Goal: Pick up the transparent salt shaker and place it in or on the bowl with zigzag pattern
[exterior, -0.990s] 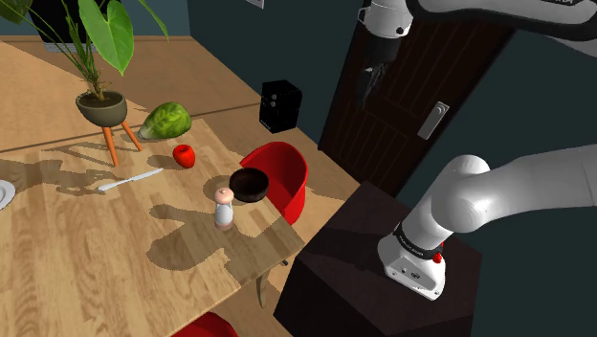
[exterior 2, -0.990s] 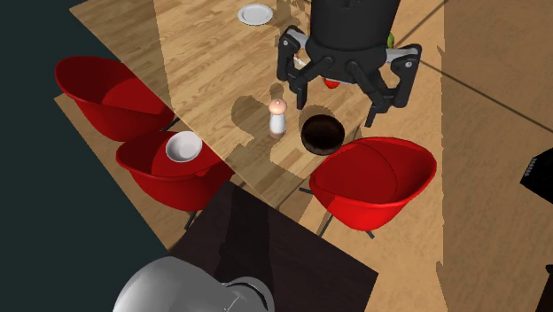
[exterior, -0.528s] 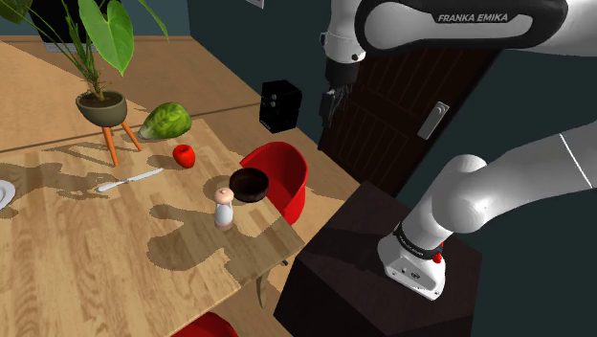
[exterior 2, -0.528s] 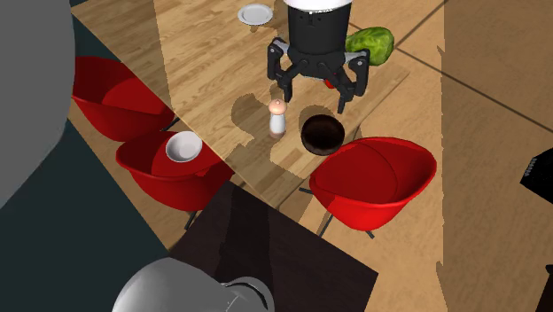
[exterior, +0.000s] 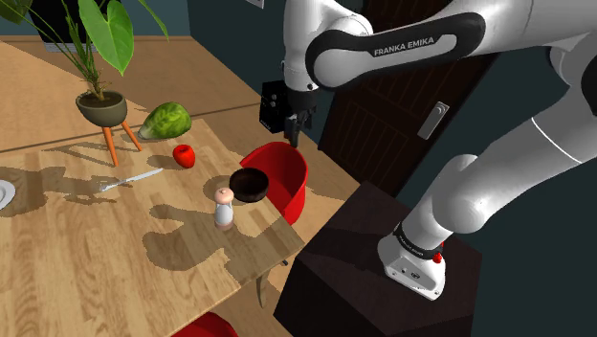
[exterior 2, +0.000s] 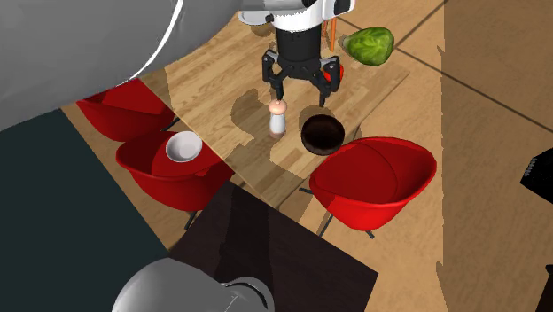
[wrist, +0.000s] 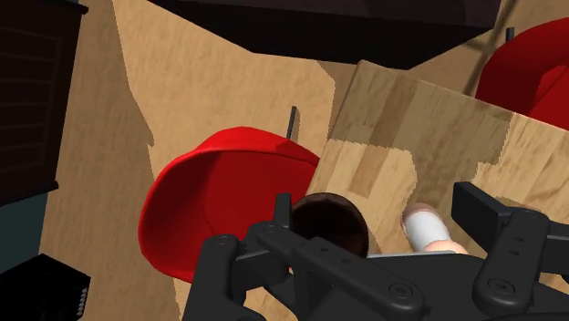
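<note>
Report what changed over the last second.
The white arm swung toward the shoulder view's left, carrying the black end effector away from the dark door to above the pale salt shaker with a pinkish cap and the dark round bowl. Its fingers are open and hold nothing. Shaker, bowl and the red chairs stayed put.

wood table [exterior: 77,258], red chairs [exterior: 287,182], dk door [exterior: 383,144]

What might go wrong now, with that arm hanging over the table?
The salt shaker is tall, narrow and upright; open jaws descending off-centre might tip it. The dark bowl stands close beside it, so one jaw might bump it. Both sit near the table edge beside a red chair; a knocked thing could roll off.
</note>
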